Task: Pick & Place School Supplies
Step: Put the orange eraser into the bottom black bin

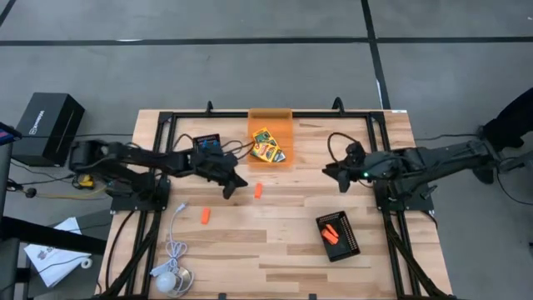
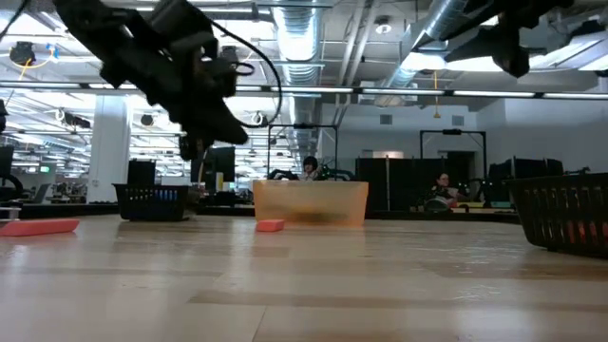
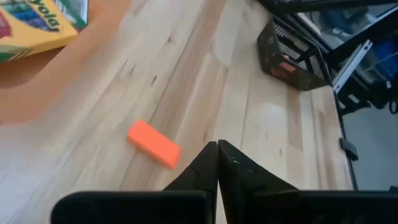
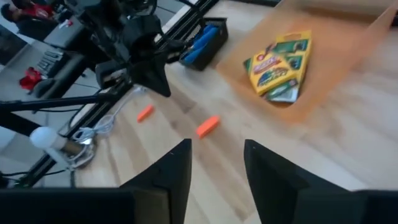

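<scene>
left end effector [image 1: 239,184] pressed together, empty, well above the surface [image 1: 283,242] beside an orange piece [image 1: 258,191]. right end effector [image 1: 333,173] spread, holding nothing. crayon boxes [image 1: 266,146] lie in the orange bin [image 1: 271,119]; another orange piece [image 1: 205,216] sits nearer the cable [image 1: 173,237].

The crayon boxes [image 1: 267,147], yellow and green with print, lie flat and overlapping inside the orange bin [image 1: 271,116]. One orange piece [image 1: 258,191] lies flat on the table just in front of the bin. A second orange piece [image 1: 204,216] lies farther from the bin, to its left. More orange pieces [image 1: 331,234] rest in a black tray [image 1: 350,242], well apart from the bin.
</scene>
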`<move>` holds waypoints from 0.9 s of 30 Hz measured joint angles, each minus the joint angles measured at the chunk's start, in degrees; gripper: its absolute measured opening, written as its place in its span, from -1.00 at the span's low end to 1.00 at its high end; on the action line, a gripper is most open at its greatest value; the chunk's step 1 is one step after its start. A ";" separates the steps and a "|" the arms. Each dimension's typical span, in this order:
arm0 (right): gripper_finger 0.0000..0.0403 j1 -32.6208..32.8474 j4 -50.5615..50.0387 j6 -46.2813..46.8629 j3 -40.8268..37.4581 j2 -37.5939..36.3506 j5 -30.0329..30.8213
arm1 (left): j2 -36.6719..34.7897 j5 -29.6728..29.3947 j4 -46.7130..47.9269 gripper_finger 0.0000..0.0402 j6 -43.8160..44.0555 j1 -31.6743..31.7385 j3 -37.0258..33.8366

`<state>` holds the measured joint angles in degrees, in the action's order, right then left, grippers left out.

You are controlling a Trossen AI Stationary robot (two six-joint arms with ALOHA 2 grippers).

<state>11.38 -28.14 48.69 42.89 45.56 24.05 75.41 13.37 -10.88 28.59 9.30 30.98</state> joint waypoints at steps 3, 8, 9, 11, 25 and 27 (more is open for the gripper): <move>-0.35 -1.37 -0.10 -1.87 0.00 0.10 -0.17 | 4.49 -0.05 -6.41 -0.99 0.53 -0.38 0.00; -0.39 -2.62 0.02 -2.80 -0.01 0.67 -3.96 | 10.54 -0.42 -12.20 -1.00 1.89 -0.44 0.02; -0.40 -2.67 0.11 -2.83 -0.01 0.64 -4.50 | 11.43 -0.40 -12.25 -1.00 1.90 -0.44 0.02; -0.40 -2.70 0.11 -2.83 0.00 0.96 -4.55 | 13.15 -0.40 -12.48 -1.00 1.78 -0.44 0.04; -0.41 -2.93 4.36 -2.65 0.00 0.98 -4.58 | 17.10 -0.33 -13.47 -1.00 -1.71 -1.78 0.13; -0.41 -2.93 4.85 -2.61 0.00 0.98 -4.55 | 17.08 -0.52 -13.78 -1.00 -3.10 -2.09 0.20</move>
<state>8.45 -23.29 46.09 42.89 46.54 19.51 92.49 12.86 -24.66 25.49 7.22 31.18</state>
